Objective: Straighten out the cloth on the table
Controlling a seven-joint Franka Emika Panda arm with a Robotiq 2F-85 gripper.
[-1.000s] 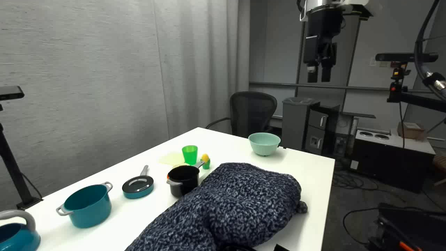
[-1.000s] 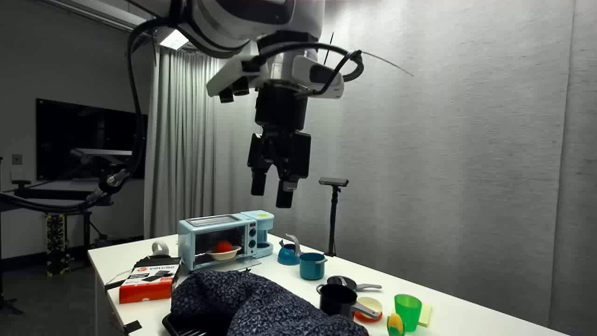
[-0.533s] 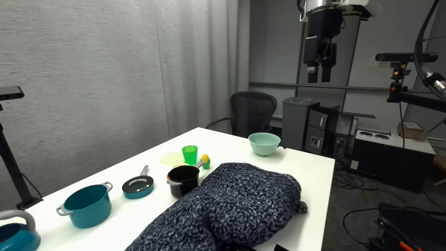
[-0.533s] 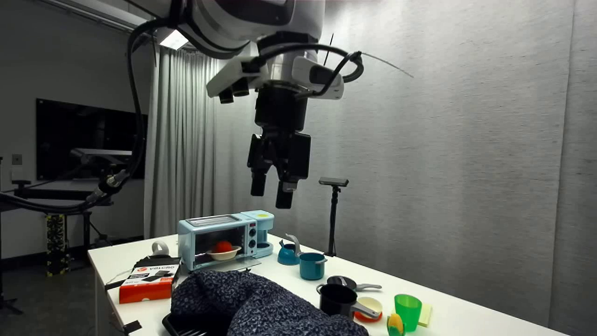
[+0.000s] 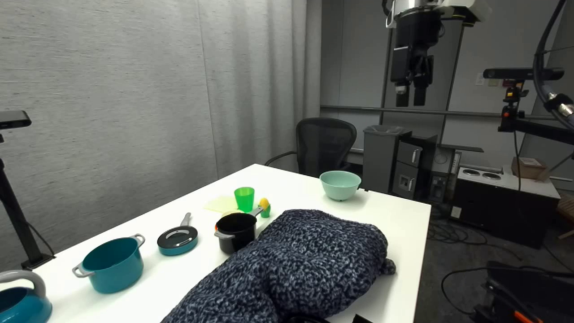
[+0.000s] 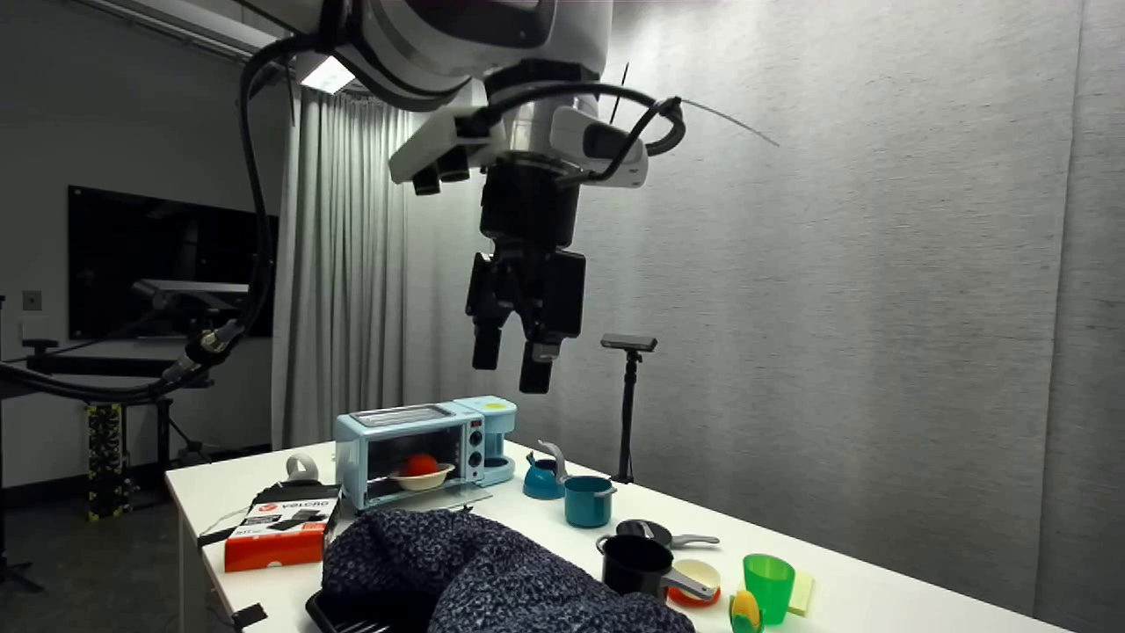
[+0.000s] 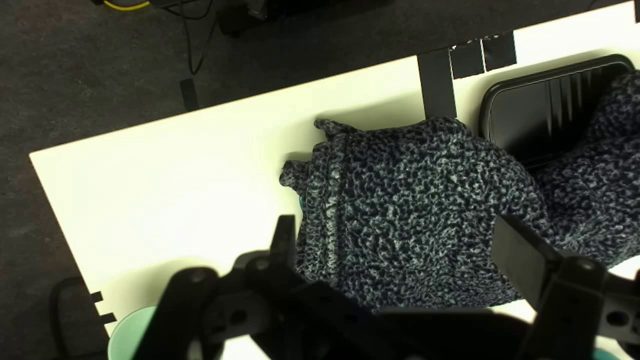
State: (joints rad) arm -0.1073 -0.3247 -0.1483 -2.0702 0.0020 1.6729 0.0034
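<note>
On a white table, rumpled navy cloth; grey curtain behind; pincer overhead, spread apart.

Below the parted jaws, rumpled speckled cloth lies on the white table

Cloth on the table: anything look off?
Yes: the cloth lies rumpled and bulging rather than flat, and in the wrist view it partly hides the black tray. No spill or damage visible.
</note>
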